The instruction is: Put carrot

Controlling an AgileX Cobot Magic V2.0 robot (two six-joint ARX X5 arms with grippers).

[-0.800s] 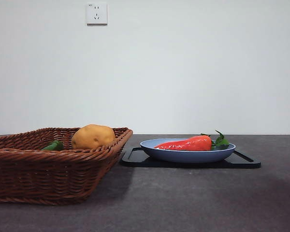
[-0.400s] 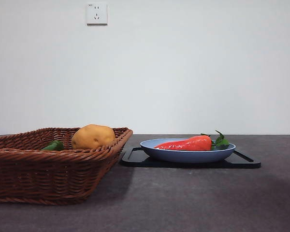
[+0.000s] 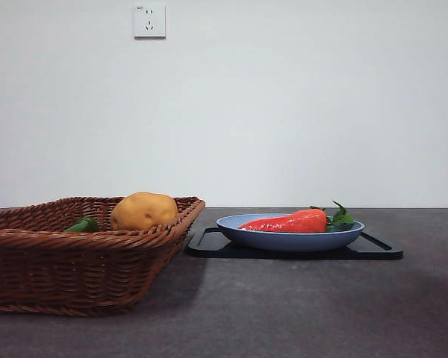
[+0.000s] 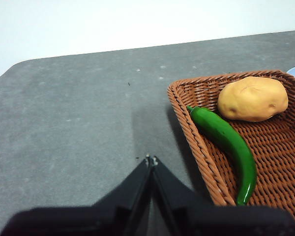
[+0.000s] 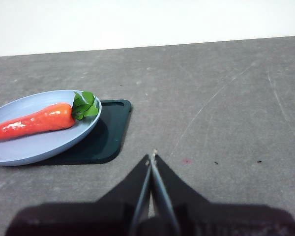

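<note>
Black jaws of left tool (image 4: 151,160) and right tool (image 5: 152,156) pressed together, empty, above grey tabletop (image 3: 299,306). Carrot (image 3: 287,222) lay on blue plate (image 3: 284,240). Only left wrist view showed whole green pepper (image 4: 226,140) beside potato (image 4: 252,98) in basket (image 4: 196,142).

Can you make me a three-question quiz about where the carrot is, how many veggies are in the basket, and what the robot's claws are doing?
1. Where does the glossy red-orange toy carrot lie?
A. in the brown wicker basket
B. on the light blue plate
C. on the bare table

2. How many vegetables are in the basket?
A. two
B. none
C. four

3. How are both grippers?
A. holding the carrot
B. wide open
C. shut, holding nothing

Answers: 1 B, the carrot rests on the plate, over the black tray. 2 A, yellow-brown potato and green pepper. 3 C, left gripper and right gripper each show jaws together over the table.
</note>
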